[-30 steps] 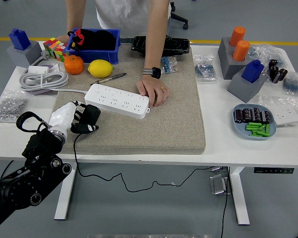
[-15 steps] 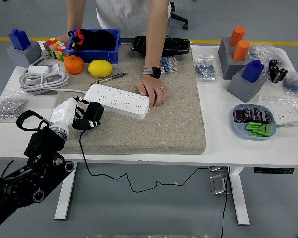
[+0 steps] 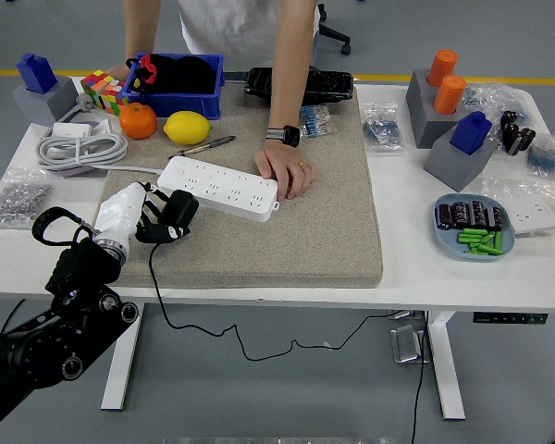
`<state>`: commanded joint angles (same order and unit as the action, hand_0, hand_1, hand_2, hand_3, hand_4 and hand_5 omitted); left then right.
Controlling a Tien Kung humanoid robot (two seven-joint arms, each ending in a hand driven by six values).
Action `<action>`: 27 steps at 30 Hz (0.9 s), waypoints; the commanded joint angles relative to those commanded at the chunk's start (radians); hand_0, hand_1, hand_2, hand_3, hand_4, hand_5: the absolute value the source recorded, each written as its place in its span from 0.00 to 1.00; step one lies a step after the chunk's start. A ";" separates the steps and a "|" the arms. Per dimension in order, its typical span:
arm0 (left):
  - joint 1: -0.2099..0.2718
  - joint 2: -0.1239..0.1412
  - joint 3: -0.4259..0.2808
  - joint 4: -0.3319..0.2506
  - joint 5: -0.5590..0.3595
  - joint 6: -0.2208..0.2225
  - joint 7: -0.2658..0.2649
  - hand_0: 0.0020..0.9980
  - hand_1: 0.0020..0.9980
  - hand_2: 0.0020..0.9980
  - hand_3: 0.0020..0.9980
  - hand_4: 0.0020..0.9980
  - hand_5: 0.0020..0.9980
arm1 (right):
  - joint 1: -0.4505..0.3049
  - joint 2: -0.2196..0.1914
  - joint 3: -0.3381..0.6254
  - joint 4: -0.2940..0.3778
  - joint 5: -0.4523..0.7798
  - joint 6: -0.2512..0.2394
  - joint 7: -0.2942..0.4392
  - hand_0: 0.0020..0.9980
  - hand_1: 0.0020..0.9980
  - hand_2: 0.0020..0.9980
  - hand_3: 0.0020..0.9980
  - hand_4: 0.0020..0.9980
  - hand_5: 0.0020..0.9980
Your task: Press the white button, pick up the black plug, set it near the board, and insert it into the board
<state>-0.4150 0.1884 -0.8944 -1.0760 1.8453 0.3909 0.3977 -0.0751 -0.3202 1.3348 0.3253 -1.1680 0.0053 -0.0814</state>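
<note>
Black plug (image 3: 176, 212) with trailing black cord: clasped in the curled fingers of the robot's white left hand (image 3: 134, 215), over the grey felt mat's (image 3: 324, 231) left edge, just beside the white rectangular power strip (image 3: 218, 188). Person's hand (image 3: 286, 171): resting flat against the strip's right end on the grey felt mat.

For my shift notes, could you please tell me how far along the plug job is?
Picked up: the left hand grips the black plug, holding it beside the white power strip, which a person's hand steadies. Insertion remains. Whether the button was pressed isn't visible.
</note>
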 joint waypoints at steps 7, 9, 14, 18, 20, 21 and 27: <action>0.003 0.002 -0.005 -0.009 -0.004 0.033 -0.044 0.27 0.25 0.31 0.53 0.81 0.00 | 0.001 0.001 0.003 0.000 -0.001 -0.001 0.002 0.83 0.71 0.70 0.66 0.78 0.45; 0.004 0.003 -0.008 -0.015 0.000 0.036 -0.047 0.27 0.25 0.31 0.53 0.81 0.00 | 0.001 0.001 0.003 0.000 -0.001 -0.001 0.003 0.83 0.71 0.70 0.66 0.78 0.45; 0.009 0.007 -0.016 -0.037 0.008 0.040 -0.046 0.26 0.25 0.30 0.53 0.80 0.00 | 0.000 0.001 0.003 -0.001 -0.001 -0.001 0.003 0.83 0.71 0.70 0.66 0.78 0.45; 0.005 0.008 -0.017 -0.048 0.011 0.041 -0.046 0.26 0.25 0.30 0.52 0.80 0.00 | 0.000 0.001 0.002 0.000 -0.001 -0.001 0.004 0.83 0.71 0.70 0.66 0.78 0.45; 0.002 0.006 -0.016 -0.049 0.012 0.043 -0.046 0.26 0.25 0.30 0.52 0.80 0.00 | 0.001 0.000 0.001 0.000 -0.001 -0.001 0.004 0.83 0.71 0.70 0.66 0.78 0.45; 0.000 0.005 -0.015 -0.049 0.012 0.044 -0.047 0.26 0.25 0.30 0.52 0.80 0.00 | 0.001 0.000 0.000 0.000 -0.001 -0.001 0.004 0.83 0.71 0.70 0.66 0.78 0.45; -0.024 -0.004 -0.006 -0.039 0.008 0.044 -0.045 0.26 0.25 0.30 0.52 0.80 0.00 | 0.002 0.000 -0.001 0.000 0.000 -0.001 0.004 0.82 0.71 0.70 0.65 0.77 0.44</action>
<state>-0.4392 0.1846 -0.9003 -1.1149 1.8531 0.4348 0.3530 -0.0732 -0.3204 1.3336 0.3250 -1.1676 0.0044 -0.0772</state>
